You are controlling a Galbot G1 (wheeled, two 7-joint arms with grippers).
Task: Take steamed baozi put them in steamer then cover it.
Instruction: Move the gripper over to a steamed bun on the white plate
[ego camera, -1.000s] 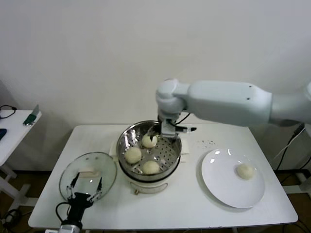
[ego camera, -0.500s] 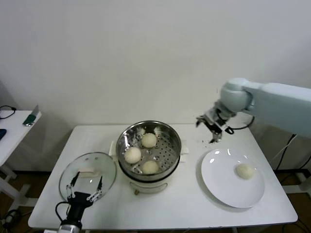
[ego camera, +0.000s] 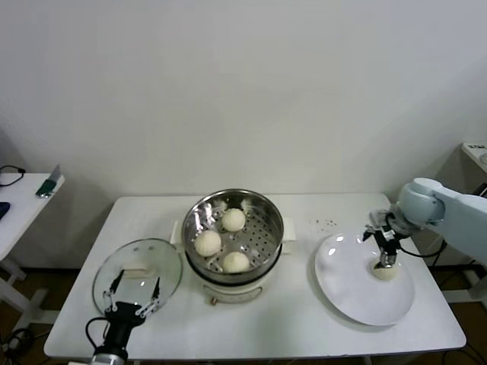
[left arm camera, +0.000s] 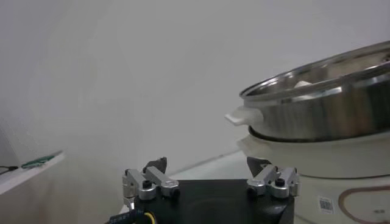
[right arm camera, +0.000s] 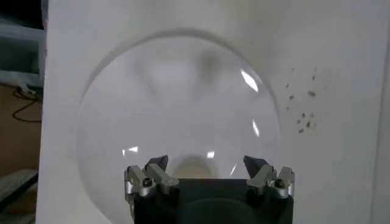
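Note:
Three cream-white baozi (ego camera: 233,220) lie in the shiny steel steamer (ego camera: 199,214) on its white pot base at the table's middle. A fourth baozi (ego camera: 386,271) lies on the white plate (ego camera: 342,289) at the right. My right gripper (ego camera: 383,247) is open just above that baozi; in the right wrist view the baozi (right arm camera: 194,167) sits between the open fingers of the gripper (right arm camera: 206,164). The glass cover (ego camera: 137,272) with its cream handle lies on the table left of the steamer. My left gripper (ego camera: 134,292) is open, parked at the cover's near edge, and also shows in the left wrist view (left arm camera: 207,165).
The steamer's rim (left arm camera: 317,79) and pot base show to one side in the left wrist view. Small dark specks (ego camera: 326,223) lie on the table behind the plate. A side table (ego camera: 19,190) with small items stands at the far left.
My right arm has swung from over the steamer to the right and come down over the plate's baozi. The steamer still holds three baozi. The left arm has not moved.

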